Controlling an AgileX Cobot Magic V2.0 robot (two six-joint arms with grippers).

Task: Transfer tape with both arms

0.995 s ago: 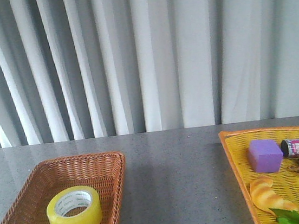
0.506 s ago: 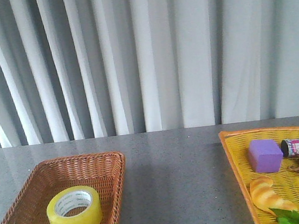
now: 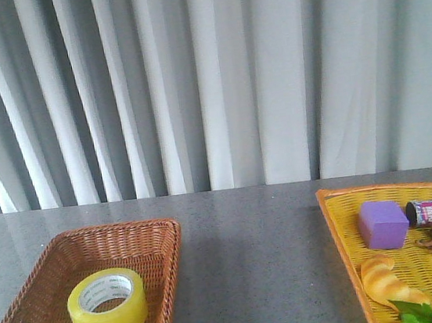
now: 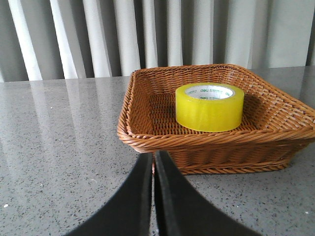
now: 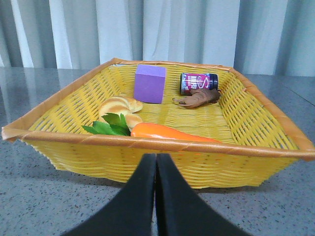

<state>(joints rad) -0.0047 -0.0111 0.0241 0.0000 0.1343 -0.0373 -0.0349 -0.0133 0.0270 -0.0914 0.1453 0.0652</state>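
I've got the tape (image 3: 108,306) lying flat in the brown basket (image 3: 161,251) on the left, while my left gripper (image 4: 152,169) and right gripper (image 5: 156,169) sit pinched closed, empty, low over the counter (image 3: 253,267).

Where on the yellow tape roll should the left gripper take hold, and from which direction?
Judging by pose: the tape roll lies flat in the brown basket, core hole up. Come from above, one finger in the hole, one outside, pinching the wall. The left gripper must open first.
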